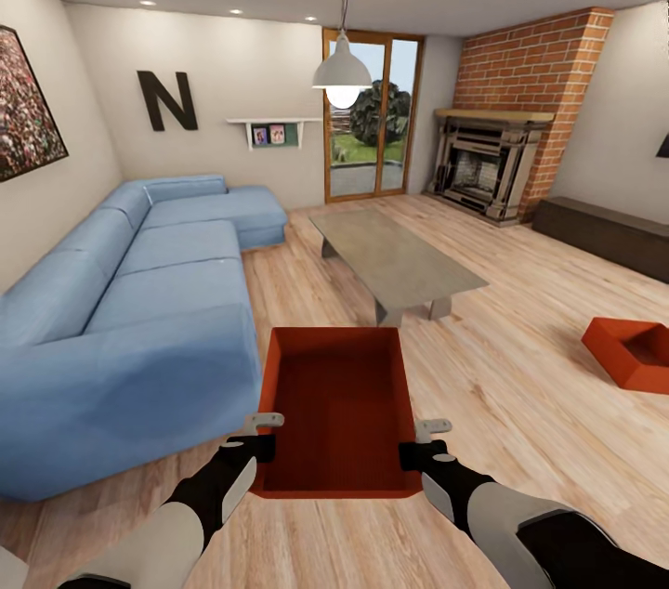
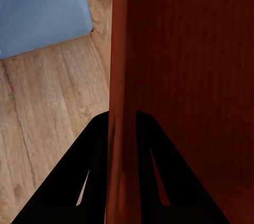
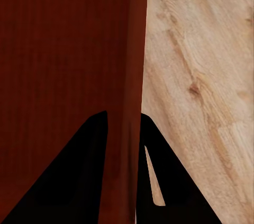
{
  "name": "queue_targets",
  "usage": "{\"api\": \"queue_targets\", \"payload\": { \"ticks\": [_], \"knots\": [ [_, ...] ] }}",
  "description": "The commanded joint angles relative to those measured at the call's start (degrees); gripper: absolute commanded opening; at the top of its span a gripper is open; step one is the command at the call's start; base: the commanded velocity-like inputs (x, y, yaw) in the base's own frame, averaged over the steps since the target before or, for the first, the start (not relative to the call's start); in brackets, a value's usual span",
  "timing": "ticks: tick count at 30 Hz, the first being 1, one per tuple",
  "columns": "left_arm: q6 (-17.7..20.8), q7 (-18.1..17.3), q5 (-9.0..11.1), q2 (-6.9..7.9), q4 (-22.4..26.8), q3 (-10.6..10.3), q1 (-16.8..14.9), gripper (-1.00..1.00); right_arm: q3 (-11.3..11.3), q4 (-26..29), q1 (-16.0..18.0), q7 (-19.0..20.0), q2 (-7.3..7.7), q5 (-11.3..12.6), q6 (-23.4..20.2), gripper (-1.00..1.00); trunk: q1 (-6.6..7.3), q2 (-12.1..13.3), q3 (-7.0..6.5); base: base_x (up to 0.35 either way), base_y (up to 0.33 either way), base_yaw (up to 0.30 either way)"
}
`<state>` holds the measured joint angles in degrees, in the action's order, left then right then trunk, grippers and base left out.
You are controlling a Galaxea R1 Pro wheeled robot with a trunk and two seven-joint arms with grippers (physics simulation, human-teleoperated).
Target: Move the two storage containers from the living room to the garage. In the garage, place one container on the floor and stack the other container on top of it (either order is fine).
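Observation:
I am in the living room, holding one red-orange storage container (image 1: pixel 336 408) in front of me above the wood plank floor, its open top facing up. My left gripper (image 1: pixel 263 442) is shut on its left wall near the front corner; in the left wrist view the wall (image 2: pixel 124 75) runs between the two dark fingers (image 2: pixel 90 166). My right gripper (image 1: pixel 418 450) is shut on the right wall; the right wrist view has that wall (image 3: pixel 132 75) pinched between its fingers (image 3: pixel 79 176). The second storage container (image 1: pixel 634 349) lies on the planks at the far right.
A blue corner sofa (image 1: pixel 130 310) fills the left side, close to the held bin. A grey low table (image 1: pixel 395 259) stands just ahead. Behind it are a brick fireplace (image 1: pixel 506 143), a glass door (image 1: pixel 372 115) and a dark low bench (image 1: pixel 604 236).

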<state>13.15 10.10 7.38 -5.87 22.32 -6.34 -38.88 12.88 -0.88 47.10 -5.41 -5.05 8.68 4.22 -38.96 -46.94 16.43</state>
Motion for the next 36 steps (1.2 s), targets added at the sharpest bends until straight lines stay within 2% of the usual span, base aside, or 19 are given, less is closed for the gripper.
{"api": "queue_targets", "payload": {
  "ticks": [1, 36],
  "knots": [
    [0.38, 0.79, 0.40, 0.07, 0.89, 0.72, -0.06, -1.00, -0.93, -0.18, 0.01, -0.04, -0.03, 0.55, 0.17, -1.00, -0.01, -0.06, -0.01, 0.000, 0.000, 0.000],
    [0.38, 0.79, 0.43, 0.07, 0.89, 0.72, -0.06, -1.00, -0.93, -0.18, 0.01, -0.04, 0.03, 0.55, 0.17, -1.00, -0.01, -0.06, -3.14, 0.000, 0.000, 0.000]
  ]
}}
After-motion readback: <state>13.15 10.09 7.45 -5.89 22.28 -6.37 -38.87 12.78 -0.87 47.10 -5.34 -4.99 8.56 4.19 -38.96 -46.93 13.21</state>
